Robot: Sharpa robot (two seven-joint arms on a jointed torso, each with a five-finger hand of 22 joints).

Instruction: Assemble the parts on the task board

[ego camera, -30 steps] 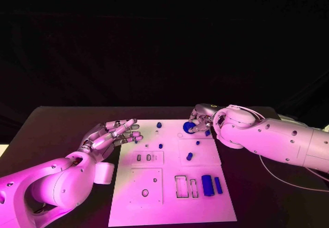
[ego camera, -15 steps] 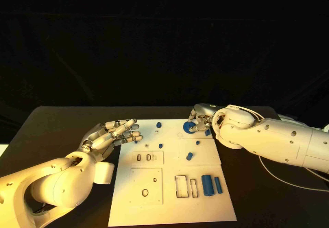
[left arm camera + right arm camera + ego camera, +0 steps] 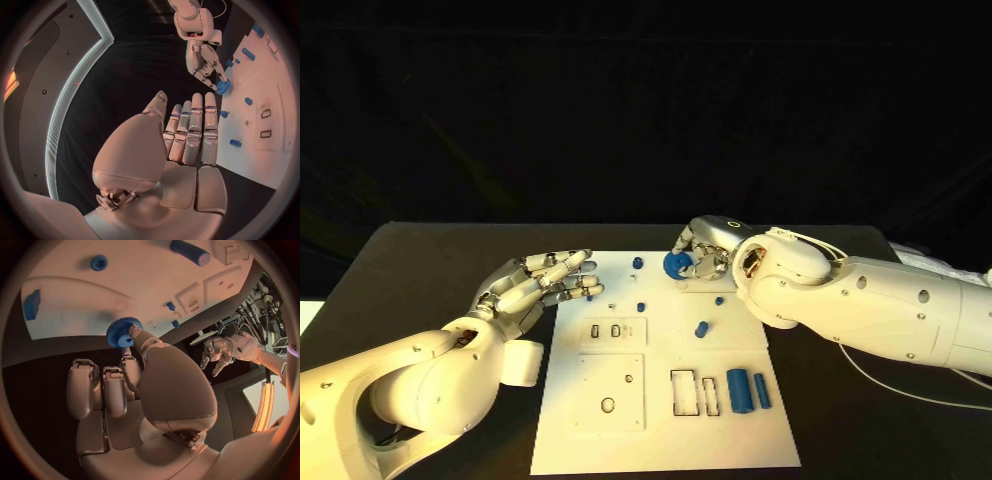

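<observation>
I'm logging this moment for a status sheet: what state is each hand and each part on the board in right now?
right hand: holds the blue gear at the board's far edge.
blue gear: pinched in the right hand's fingers, over the board.
left hand: empty, fingers spread, at the board's left edge.
task board: flat on the table.
two long blue parts: lying side by side on the board.
small blue parts: standing or lying on the board's far half.

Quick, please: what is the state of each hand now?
Left hand: open, fingers apart, holding nothing.
Right hand: holding the blue gear in its fingers, at the board.
</observation>
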